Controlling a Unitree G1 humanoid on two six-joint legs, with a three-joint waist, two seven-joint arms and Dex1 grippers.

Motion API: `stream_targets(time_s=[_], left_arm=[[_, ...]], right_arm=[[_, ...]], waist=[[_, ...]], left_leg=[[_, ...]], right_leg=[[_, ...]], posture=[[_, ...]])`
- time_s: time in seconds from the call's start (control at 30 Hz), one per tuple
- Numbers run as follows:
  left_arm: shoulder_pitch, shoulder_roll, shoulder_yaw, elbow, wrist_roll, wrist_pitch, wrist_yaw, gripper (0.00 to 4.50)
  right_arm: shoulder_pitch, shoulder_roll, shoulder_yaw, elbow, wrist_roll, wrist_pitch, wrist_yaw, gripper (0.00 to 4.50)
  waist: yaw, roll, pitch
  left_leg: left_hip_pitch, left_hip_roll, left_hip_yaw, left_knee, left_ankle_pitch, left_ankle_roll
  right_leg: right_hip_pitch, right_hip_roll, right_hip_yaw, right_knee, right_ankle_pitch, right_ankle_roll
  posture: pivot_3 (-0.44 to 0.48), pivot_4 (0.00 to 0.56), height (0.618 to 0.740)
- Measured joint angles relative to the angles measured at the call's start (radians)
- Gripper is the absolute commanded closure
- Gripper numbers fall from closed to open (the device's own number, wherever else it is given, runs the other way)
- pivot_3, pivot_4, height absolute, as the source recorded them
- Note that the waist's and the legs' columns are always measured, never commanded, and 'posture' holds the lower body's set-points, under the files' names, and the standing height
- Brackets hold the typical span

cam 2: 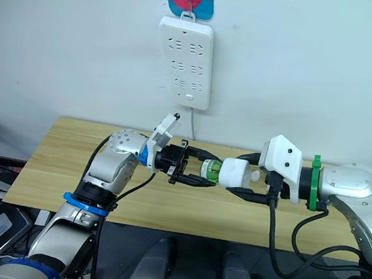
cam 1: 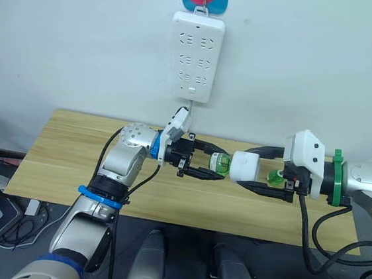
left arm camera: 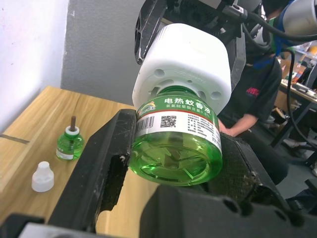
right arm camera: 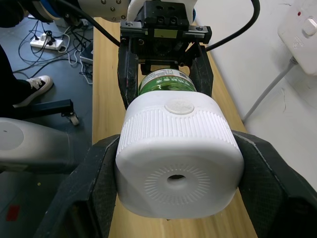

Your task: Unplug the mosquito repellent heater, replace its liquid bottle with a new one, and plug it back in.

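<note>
Above the table (cam 1: 57, 159), the mosquito repellent heater (cam 1: 243, 167) sits clamped in the right end effector (cam 1: 257, 168), with a green liquid bottle (cam 1: 220, 163) at its base pinched by the left end effector (cam 1: 214, 162). On the table lie one second green bottle (left arm camera: 69, 144) and one small white cap (left arm camera: 42, 177). One power strip (cam 1: 194, 57) hangs on the wall behind.

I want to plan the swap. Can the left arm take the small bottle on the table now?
Probably not yet. The left gripper is shut on the green bottle seated in the heater, which the right gripper holds. The small bottle stands free on the table, beside a cap.
</note>
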Motion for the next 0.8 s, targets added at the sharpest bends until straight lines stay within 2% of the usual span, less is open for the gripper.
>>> stream_targets(time_s=[0.23, 0.37, 0.4, 0.57, 0.8], left_arm=[[0.002, 0.000, -0.001, 0.001, 0.004, -0.010, -0.019, 2.21], [-0.003, -0.025, -0.014, 0.000, 0.000, 0.003, -0.020, 2.21], [-0.003, -0.043, -0.028, -0.002, -0.001, 0.005, -0.019, 2.21], [-0.004, -0.038, -0.044, -0.002, -0.003, 0.016, -0.004, 2.21], [-0.005, -0.021, -0.044, -0.006, -0.009, 0.055, -0.001, 2.21]], right_arm=[[0.000, -0.003, 0.004, -0.008, -0.008, 0.000, 0.019, 1.55], [-0.010, 0.041, 0.015, -0.025, 0.024, -0.006, 0.026, 0.18], [-0.010, 0.050, 0.027, -0.040, 0.036, -0.012, 0.029, 0.03], [0.001, 0.036, 0.024, -0.041, 0.052, -0.020, 0.040, 0.03], [0.102, 0.019, -0.047, -0.017, 0.064, -0.038, 0.034, 0.03]], waist=[[0.000, 0.000, 0.000], [0.002, 0.000, 0.000], [0.003, 0.000, 0.000], [0.000, 0.000, 0.000], [0.000, 0.000, 0.000]], left_leg=[[0.000, 0.000, 0.000, 0.000, 0.000, 0.000], [0.000, 0.000, 0.000, 0.000, 0.000, 0.000], [0.000, 0.000, -0.001, 0.000, 0.000, 0.000], [0.000, 0.000, 0.000, 0.000, 0.000, 0.000], [0.000, 0.000, 0.000, 0.000, 0.000, 0.000]], right_leg=[[0.000, 0.000, 0.000, 0.000, 0.000, 0.000], [0.000, 0.000, 0.000, 0.000, 0.000, 0.000], [0.000, 0.000, 0.000, 0.000, 0.000, 0.000], [0.000, 0.000, 0.000, 0.001, 0.000, 0.000], [0.000, 0.000, 0.000, 0.001, 0.000, 0.000]], posture=[[0.140, 0.264, 0.740], [0.139, 0.271, 0.740], [0.139, 0.271, 0.740], [0.141, 0.273, 0.740], [0.142, 0.279, 0.740]])
